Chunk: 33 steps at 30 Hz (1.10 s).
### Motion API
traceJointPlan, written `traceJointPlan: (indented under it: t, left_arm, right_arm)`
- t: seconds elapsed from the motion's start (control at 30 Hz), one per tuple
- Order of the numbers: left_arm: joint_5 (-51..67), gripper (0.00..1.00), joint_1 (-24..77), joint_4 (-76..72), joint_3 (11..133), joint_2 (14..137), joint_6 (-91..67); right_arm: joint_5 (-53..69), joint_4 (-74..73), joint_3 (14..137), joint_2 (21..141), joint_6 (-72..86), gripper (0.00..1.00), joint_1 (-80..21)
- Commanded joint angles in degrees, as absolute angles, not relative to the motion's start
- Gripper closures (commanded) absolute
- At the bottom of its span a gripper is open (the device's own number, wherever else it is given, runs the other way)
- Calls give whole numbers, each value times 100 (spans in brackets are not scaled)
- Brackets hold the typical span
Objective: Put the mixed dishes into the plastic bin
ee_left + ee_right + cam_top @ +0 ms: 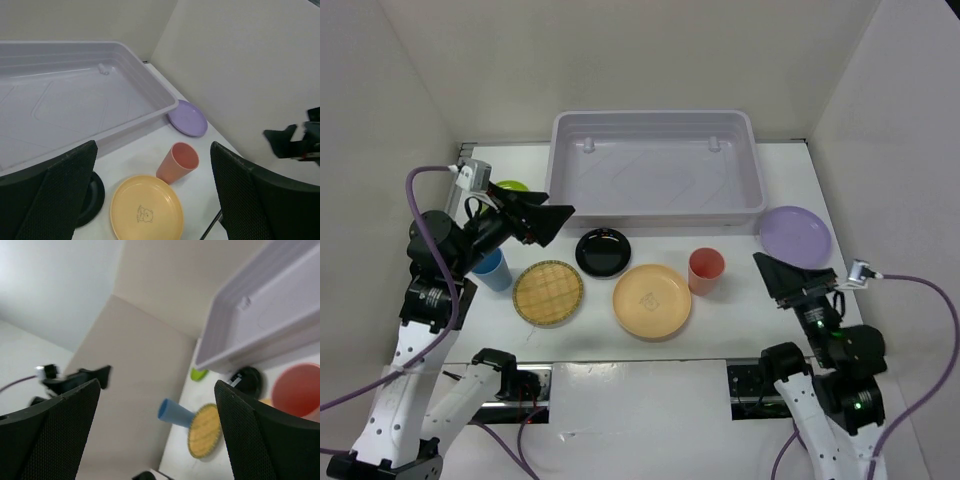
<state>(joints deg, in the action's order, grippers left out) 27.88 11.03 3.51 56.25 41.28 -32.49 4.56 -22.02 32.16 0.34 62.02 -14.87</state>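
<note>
At upper centre of the top view the bin holds nothing; the dishes lie on the surface below it. Your left pincer and right pincer gape wide, empty. First pickup, I'd judge: lower the right onto the salmon-red cup.

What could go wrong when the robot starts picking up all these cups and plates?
The blue cup stands right beside the left arm, so a swing could tip it. The salmon-red cup sits close to the peach-orange plate; the open right gripper reaching for one might bump the other. The tan woven plate lies flat, so it may slip from the fingers before reaching the plastic bin.
</note>
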Motion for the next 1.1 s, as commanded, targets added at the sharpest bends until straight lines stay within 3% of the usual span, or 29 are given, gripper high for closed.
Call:
traceJointPlan:
  t: [0.0, 0.13, 0.37, 0.47, 0.5, 0.57, 0.6, 0.63, 0.7, 0.73, 0.77, 0.8, 0.83, 0.87, 0.9, 1.0, 1.07]
  left_arm:
    - [2786, 0, 1125, 333, 5835, 4008, -3261]
    - [2786, 0, 1125, 948, 6029, 4130, -2857]
    - [2638, 0, 1125, 1731, 5766, 3868, -2312]
    - [2417, 0, 1125, 1731, 5643, 3753, -2268]
    - [2278, 0, 1125, 1731, 5643, 3753, -2268]
    - [2145, 0, 1125, 1784, 5643, 3805, -2154]
    - [2145, 0, 1125, 1784, 5643, 3919, -2092]
    - [2145, 9, 1125, 1784, 5643, 3972, -2031]
    - [2145, 35, 1125, 1784, 5643, 4156, -1978]
    - [2145, 50, 1125, 1784, 5643, 4157, -1978]
    - [2014, 77, 1125, 1784, 5643, 4227, -1978]
    - [1952, 82, 1125, 1784, 5590, 4228, -1978]
    - [1899, 82, 1125, 1862, 5590, 4288, -1978]
    - [1898, 73, 1125, 1915, 5590, 4289, -1891]
    - [1846, 27, 1125, 2038, 5590, 4350, -1794]
    - [1715, 27, 1125, 2276, 5712, 4482, -1714]
    - [1714, 40, 1125, 2425, 5713, 4482, -1714]
  right_arm:
    - [35, -2689, 4121, -413, 6064, 1, -1521]
    - [1405, -1752, 3843, -413, 4660, 1, -1468]
    - [748, -1530, 3858, -361, 4667, 1, -1468]
    - [256, -1529, 3928, -89, 4492, 12, -1468]
    - [72, -1599, 4016, 86, 4265, 22, -1468]
    - [-87, -1774, 4112, 725, 4201, 27, -1529]
    - [-157, -1775, 4192, 956, 4149, 38, -1599]
    - [-254, -1775, 4245, 1193, 4079, 54, -1600]
    - [-308, -1907, 4437, 1957, 3982, 63, -1652]
    - [-464, -1977, 4517, 2230, 3981, 64, -1652]
    - [-466, -2091, 4622, 2902, 3921, 61, -1652]
    - [-466, -2309, 4884, 3283, 3729, 52, -1652]
    - [-466, -2399, 5017, 3687, 3613, 42, -1652]
    - [-266, -2513, 5149, 4100, 3525, 35, -1652]
    - [-264, -2714, 5403, 4818, 3385, 33, -1652]
    - [-264, -2812, 5572, 5543, 3296, 33, -1652]
    - [-377, -3101, 5756, 5826, 3156, 33, -1652]
